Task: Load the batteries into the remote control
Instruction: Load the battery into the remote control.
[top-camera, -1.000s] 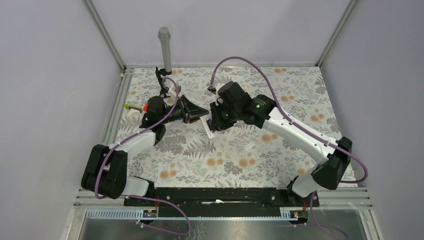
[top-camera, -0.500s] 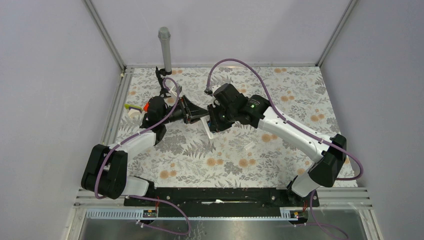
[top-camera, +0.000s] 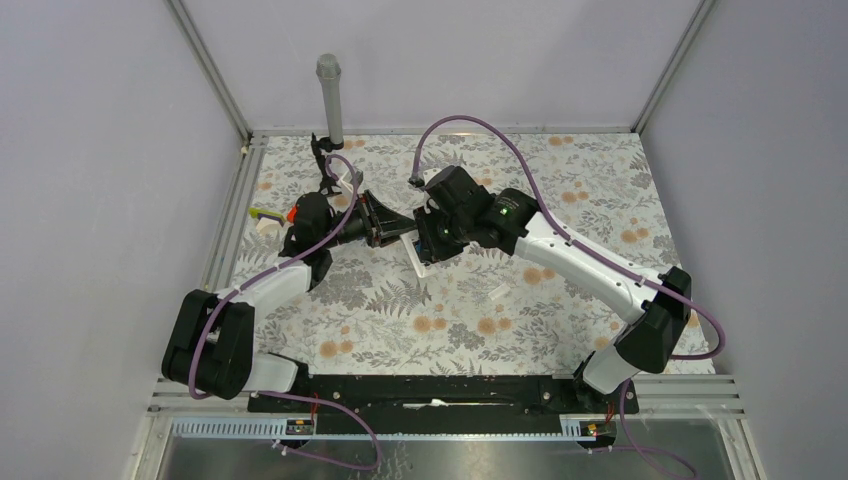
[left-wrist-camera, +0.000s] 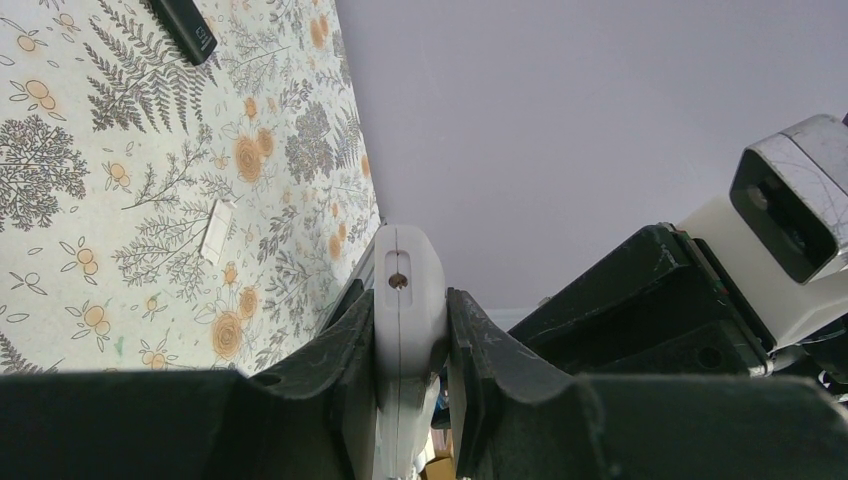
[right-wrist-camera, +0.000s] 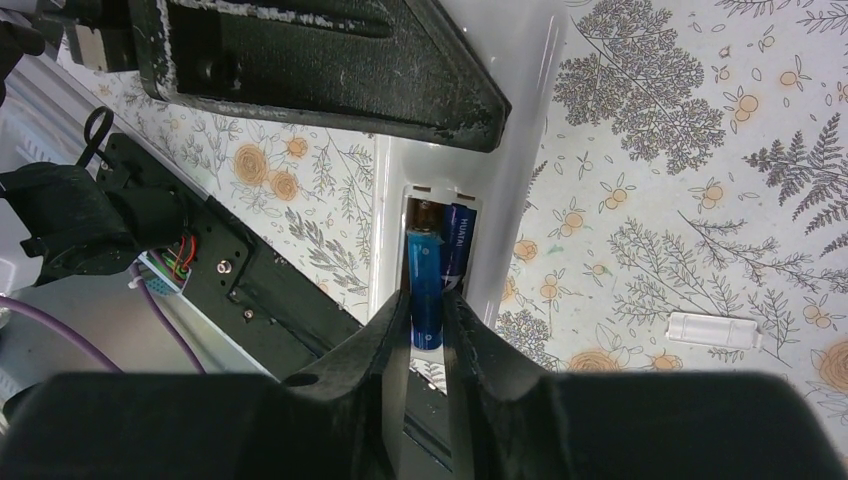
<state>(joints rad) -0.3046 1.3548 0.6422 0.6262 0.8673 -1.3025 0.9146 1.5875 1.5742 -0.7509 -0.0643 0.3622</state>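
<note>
Right wrist view: right fingers (right-wrist-camera: 372, 352) closely flank a blue battery (right-wrist-camera: 424, 290) lying in the white remote's (right-wrist-camera: 520, 150) open compartment (right-wrist-camera: 440, 196) beside a second battery (right-wrist-camera: 461, 245); cannot tell if they pinch it. Left fingers (left-wrist-camera: 338, 352) clamp the remote's broad faces.

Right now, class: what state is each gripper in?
Left gripper: closed on the remote.
Right gripper: slightly open around a battery, over the remote's open bay.
</note>
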